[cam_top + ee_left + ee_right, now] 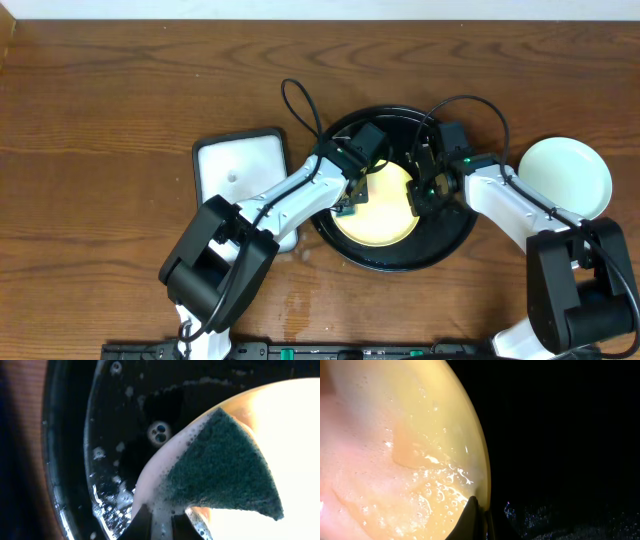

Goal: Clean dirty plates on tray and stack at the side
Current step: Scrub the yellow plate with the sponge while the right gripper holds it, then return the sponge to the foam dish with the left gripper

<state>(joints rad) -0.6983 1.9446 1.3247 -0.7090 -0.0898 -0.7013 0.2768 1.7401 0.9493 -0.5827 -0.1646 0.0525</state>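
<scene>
1. The tray point(452, 243) sits at the middle of the table point(100, 100), with the yellow plate point(385, 215) lying inside it, toward its left half.
2. The left claw point(347, 207) is over the plate's left edge, clamped on a dark green sponge point(220, 472).
3. The sponge lies flat against the plate, just ahead of the claw's fingertips, and pale suds point(150, 480) ring its edge.
4. Wet droplets and bubbles dot the tray floor left of the plate.
5. The right claw point(418, 195) is at the plate's right edge, closed; the right wrist view shows its tips pinching the plate's rim.
6. From there the wet, streaked plate spreads to the claw's left, and the black tray lies to its right.
7. The two claws face each other across the plate.
8. A mint plate point(565, 175) lies outside the tray near the table's right edge, well apart from both claws.
9. A white tray point(240, 165) rests just left of the black one.
</scene>
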